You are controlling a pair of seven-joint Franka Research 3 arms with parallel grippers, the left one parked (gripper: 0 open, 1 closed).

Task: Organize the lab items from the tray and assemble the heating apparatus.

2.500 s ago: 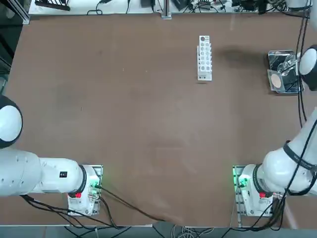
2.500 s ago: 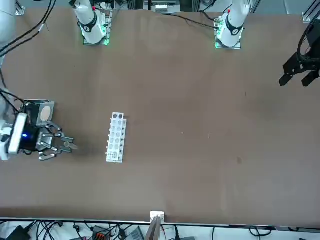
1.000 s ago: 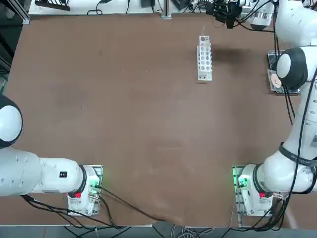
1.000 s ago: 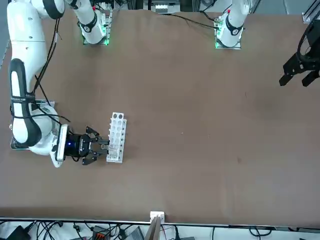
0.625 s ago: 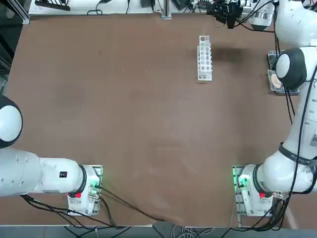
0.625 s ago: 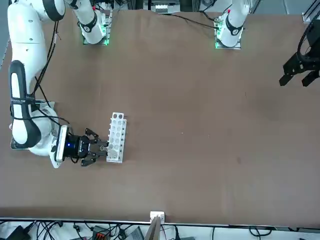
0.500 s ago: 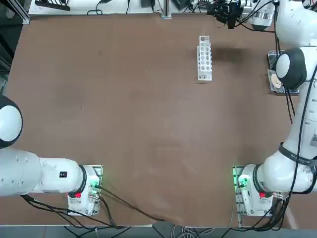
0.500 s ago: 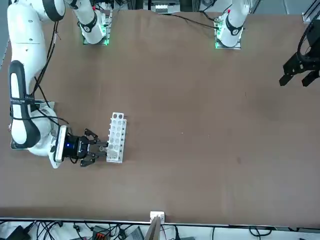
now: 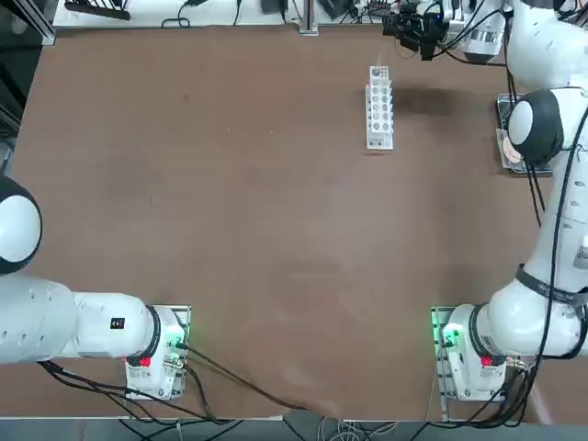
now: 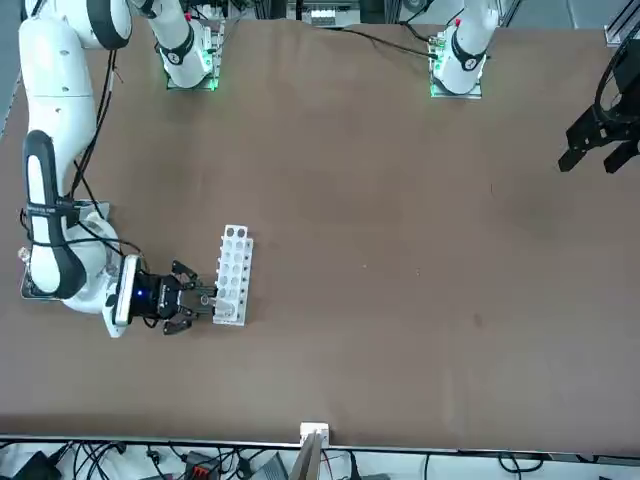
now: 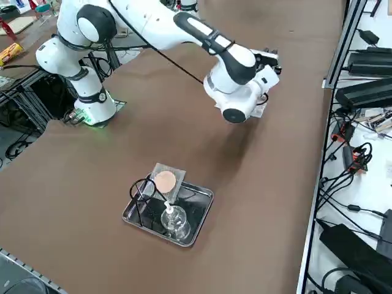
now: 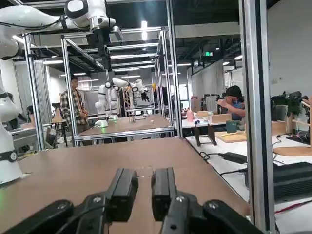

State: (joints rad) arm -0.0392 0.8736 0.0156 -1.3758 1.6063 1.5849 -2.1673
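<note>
The shiny metal tray (image 11: 207, 198) stands near the table's right edge. It holds a black wire ring stand (image 11: 142, 188), a grey mesh with a tan disc (image 11: 164, 181) and a clear glass piece (image 11: 173, 219). In the top view my right arm's elbow covers most of the tray (image 9: 504, 158). My right gripper (image 10: 208, 298) (image 9: 390, 25) lies level over the table at the far end of the white test-tube rack (image 10: 233, 273). In the wrist view its fingers (image 12: 123, 187) stand close together, shut on a clear glass lamp cap.
The white rack (image 9: 379, 106) lies lengthwise at the far centre-right of the brown table. Cables and power units line the far edge (image 9: 303, 11) and the right side (image 11: 367, 92). People and frames stand in the room beyond.
The right gripper moved a short way towards the rack's far end and came down a little. Over the last second it only crept slightly, with its fingers unchanged.
</note>
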